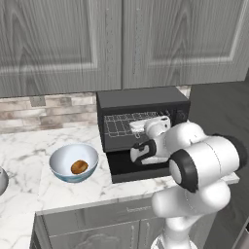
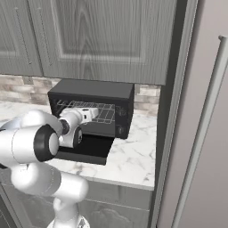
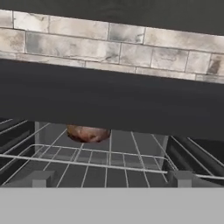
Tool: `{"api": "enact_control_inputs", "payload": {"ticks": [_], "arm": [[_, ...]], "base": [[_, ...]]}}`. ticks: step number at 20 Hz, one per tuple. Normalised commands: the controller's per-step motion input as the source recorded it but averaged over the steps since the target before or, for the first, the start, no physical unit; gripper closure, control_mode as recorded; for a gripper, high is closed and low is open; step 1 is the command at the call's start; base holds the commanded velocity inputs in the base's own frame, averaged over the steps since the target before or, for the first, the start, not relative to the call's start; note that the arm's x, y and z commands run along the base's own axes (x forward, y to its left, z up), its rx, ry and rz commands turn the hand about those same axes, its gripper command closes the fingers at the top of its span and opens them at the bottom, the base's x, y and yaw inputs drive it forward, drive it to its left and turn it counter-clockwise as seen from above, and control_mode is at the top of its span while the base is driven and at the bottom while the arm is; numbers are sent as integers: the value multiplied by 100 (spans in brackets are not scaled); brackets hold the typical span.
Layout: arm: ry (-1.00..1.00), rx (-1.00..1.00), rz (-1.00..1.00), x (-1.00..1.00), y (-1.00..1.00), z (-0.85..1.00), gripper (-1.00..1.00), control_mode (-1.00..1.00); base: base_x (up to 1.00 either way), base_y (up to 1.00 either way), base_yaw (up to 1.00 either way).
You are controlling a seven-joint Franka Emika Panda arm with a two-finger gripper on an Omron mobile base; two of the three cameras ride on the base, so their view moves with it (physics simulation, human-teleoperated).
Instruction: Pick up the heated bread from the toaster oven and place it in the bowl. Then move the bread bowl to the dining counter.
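The task is barely begun: the heated bread (image 3: 88, 133) sits at the back of the toaster oven's (image 1: 141, 99) wire rack (image 3: 100, 159), ungrasped. The gripper (image 3: 109, 178) reaches in at the oven mouth with jaws apart, empty. The bowl (image 1: 58, 170), near the worktop's front edge beside the oven, holds a golden roll (image 1: 79, 167).

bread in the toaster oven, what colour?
Dark, mottled reddish-brown. The heated bread sits at the back of the wire rack; the hand view shows it best.
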Motion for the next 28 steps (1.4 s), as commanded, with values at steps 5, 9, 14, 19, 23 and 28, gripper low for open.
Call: {"api": "enact_control_inputs", "payload": {"ticks": [5, 9, 14, 19, 23, 28], "arm": [[-10, -10, 0, 10, 46, -13, -100, -100], [-10, -11, 0, 26, 40, -9, -100, -100], [-9, -14, 0, 17, 34, -27, -100, -100], [-10, -13, 0, 0, 29, -37, -100, -100], [-13, -6, 0, 0, 18, -27, -100, -100], [-12, -2, 0, 3, 10, -21, -100, -100]], "base": [[0, 0, 0], [0, 0, 0], [0, 0, 0], [0, 0, 0], [0, 0, 0], [0, 0, 0]]}}
